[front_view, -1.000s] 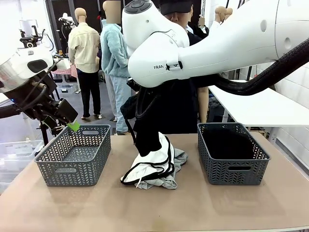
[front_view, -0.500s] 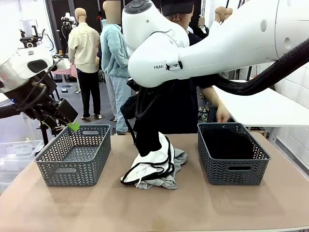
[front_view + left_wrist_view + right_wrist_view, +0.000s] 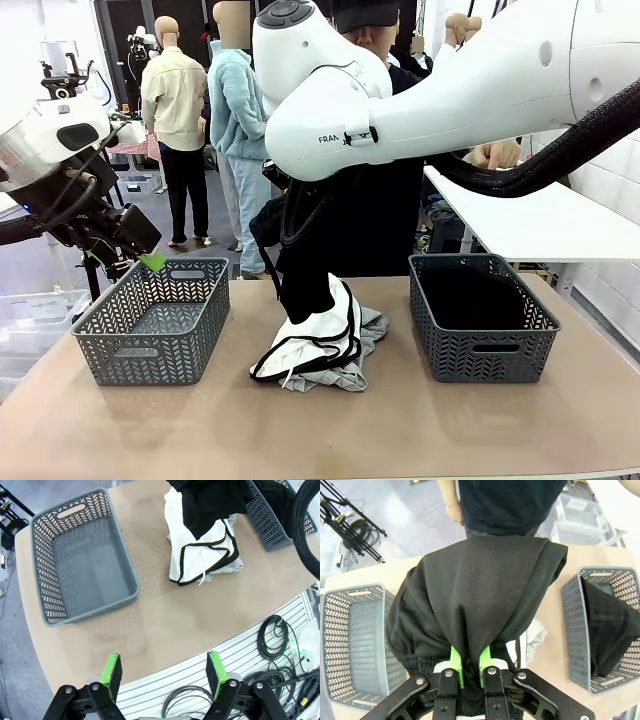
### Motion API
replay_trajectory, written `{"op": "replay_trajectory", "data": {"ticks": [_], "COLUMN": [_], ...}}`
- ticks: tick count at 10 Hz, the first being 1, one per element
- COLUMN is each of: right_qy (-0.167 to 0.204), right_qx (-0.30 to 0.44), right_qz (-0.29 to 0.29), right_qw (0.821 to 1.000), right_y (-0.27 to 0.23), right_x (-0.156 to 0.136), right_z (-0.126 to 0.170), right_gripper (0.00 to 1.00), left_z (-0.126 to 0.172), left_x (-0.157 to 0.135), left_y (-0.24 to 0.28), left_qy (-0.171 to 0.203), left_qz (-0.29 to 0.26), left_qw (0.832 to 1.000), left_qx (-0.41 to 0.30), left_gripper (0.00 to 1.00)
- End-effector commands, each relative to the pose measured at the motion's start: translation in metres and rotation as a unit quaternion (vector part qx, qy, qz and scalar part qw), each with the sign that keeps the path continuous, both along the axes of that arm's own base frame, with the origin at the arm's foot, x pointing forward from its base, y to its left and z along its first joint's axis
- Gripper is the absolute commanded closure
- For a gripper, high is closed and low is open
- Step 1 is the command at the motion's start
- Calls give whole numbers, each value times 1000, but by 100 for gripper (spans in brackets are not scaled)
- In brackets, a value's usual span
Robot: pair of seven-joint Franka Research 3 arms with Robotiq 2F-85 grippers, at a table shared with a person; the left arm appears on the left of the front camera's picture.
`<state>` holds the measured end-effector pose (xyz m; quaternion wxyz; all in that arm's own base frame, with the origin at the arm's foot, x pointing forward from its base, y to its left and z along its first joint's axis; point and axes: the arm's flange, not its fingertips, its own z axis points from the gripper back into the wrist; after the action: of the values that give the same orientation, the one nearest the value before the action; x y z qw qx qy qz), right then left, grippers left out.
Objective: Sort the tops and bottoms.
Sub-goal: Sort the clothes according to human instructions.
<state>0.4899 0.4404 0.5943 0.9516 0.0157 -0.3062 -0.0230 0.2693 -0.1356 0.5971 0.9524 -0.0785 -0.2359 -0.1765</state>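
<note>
In the right wrist view, low centre of the frame, the right end effector [image 3: 469, 664] is pinching a fold of the black garment [image 3: 480, 590] between its green pads. The cloth is draping forward and concealing most of what is lying beneath it.

In the front view, the right arm [image 3: 450, 90] is masking the black garment's upper part and much of the person's torso [image 3: 385, 225]. The person's hand [image 3: 495, 155] is showing at right centre.

The white black-trimmed garment [image 3: 318, 345] is lying mid-bench on a grey garment [image 3: 362, 375], which it is largely covering.

In the left wrist view, the left end effector [image 3: 162, 669] is hanging with its fingers spread wide, at the bottom of the frame near the bench [image 3: 165, 625] edge.

Bare bench is showing between these garments and both the left basket [image 3: 150, 350] and the right basket [image 3: 480, 350]. The right basket is holding dark cloth [image 3: 607, 630], which is hard to identify.
</note>
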Motion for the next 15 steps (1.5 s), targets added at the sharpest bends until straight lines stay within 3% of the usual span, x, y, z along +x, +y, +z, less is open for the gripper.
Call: {"op": "replay_trajectory", "data": {"ticks": [1, 9, 12, 14, 15], "right_qy": [-4, 0, 21, -13, -3], "right_qx": [-1, 0, 57, 57, 42], "right_qz": [0, 0, 14, -17, -29], "right_qw": [1000, 1000, 998, 998, 999], "right_y": [-2, 0, -38, -77, -100], "right_x": [-1, 0, -26, -36, -41], "right_z": [4, 0, 72, 109, 116], "right_gripper": [100, 100, 100, 100, 100], "left_z": [0, 0, 0, 0, 0], "left_x": [-1, -1, -1, -1, -1], "left_y": [2, 2, 2, 2, 2], "left_qy": [4, 4, 4, 4, 4], "left_qz": [-2, -2, -2, -2, -2], "left_qw": [1000, 1000, 1000, 1000, 1000], "left_qx": [-1, -1, -1, -1, -1], "left_gripper": [13, 13, 13, 13, 13]}}
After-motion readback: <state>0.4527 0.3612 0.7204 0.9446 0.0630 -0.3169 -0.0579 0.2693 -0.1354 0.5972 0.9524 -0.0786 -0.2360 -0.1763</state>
